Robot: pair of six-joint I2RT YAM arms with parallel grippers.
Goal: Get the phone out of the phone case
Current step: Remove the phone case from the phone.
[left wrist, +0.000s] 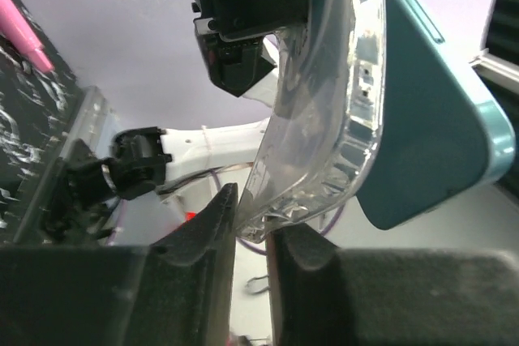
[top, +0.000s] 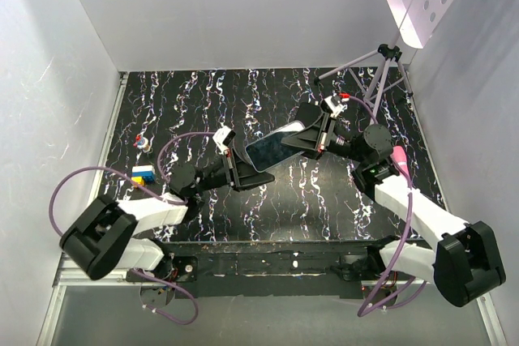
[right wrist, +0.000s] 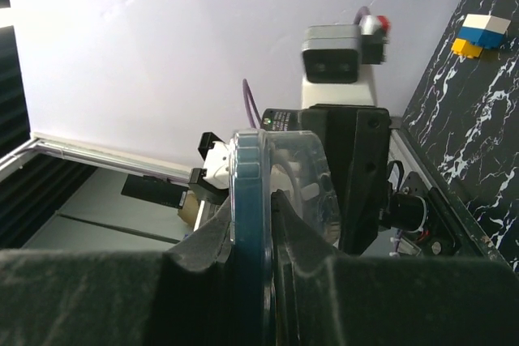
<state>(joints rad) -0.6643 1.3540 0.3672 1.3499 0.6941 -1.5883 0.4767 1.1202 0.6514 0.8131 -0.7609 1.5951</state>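
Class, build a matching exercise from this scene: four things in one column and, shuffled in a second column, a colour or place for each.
1 phone
2 phone case
3 blocks
4 tripod

A far right corner of the table
B see-through
C teal
D left side of the table

Pairs: 1-C, 2-B, 3-D, 4-A

Bright, even light bouncing off the white walls [top: 203,6], soft shadows. Slight glare on the phone [top: 274,149] screen; both wrist views blur up close.
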